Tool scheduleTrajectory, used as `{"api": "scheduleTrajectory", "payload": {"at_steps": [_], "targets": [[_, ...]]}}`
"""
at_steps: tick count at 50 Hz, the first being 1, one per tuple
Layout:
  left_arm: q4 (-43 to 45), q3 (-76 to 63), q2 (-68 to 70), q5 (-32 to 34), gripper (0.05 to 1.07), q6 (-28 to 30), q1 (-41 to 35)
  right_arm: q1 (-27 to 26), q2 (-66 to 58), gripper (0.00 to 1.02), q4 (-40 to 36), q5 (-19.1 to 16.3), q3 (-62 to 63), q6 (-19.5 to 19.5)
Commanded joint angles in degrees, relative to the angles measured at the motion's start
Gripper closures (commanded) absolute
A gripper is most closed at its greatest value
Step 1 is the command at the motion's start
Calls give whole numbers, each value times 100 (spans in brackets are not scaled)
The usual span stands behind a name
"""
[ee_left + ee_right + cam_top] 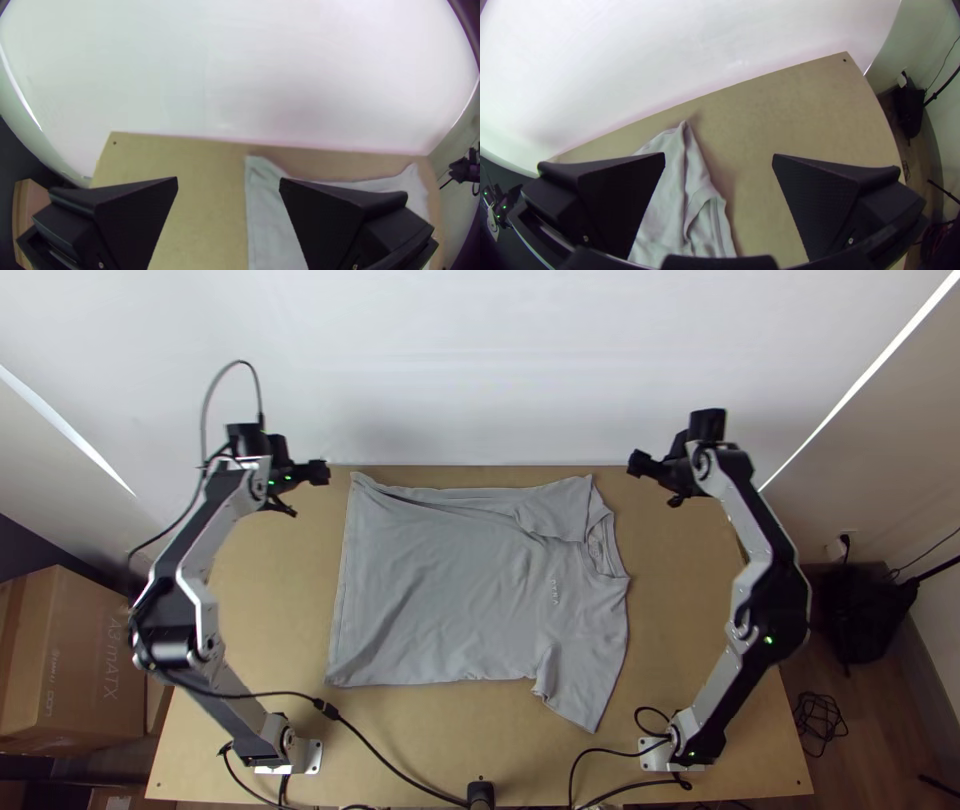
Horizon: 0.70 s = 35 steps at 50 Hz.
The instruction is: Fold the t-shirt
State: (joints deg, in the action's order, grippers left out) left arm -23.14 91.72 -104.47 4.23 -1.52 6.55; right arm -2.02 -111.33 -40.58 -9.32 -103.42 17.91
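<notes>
T-shirt [450,590] lies spread, creased, at centre of table [270,590], collar [600,545] toward three o'clock. Left gripper [322,473] at its ten o'clock, right gripper [637,463] at two; both stand with fingers apart.

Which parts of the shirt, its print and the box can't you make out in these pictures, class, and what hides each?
- Shirt, top view: underside, hidden by its upper layer.
- Print, top view: too small to read surely.
- Shirt, left wrist view: part behind a finger of the left gripper.
- Shirt, right wrist view: part behind a finger of the right gripper.
- Box, top view: cut off by the left edge.
</notes>
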Motion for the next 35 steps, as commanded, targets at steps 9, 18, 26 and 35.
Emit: {"api": "scheduleTrajectory", "payload": {"at_steps": [9, 18, 26, 35], "targets": [[-771, -682, 1912, 658, 10, -33, 418, -826, 1562, 4, -2095, -1080, 419, -51], [-1211, -1192, 2993, 825, 10, -41, 567, -1222, 2634, 7, -2657, -1124, 1939, -605], [-1554, -1491, 3767, 922, 10, -94, 541, -1371, 3539, 7, -2807, -1133, 3495, -860], [-1765, -1596, 4127, 931, 10, -200, 497, -1274, 3838, 13, -2877, -1177, 4506, -1194]]}}
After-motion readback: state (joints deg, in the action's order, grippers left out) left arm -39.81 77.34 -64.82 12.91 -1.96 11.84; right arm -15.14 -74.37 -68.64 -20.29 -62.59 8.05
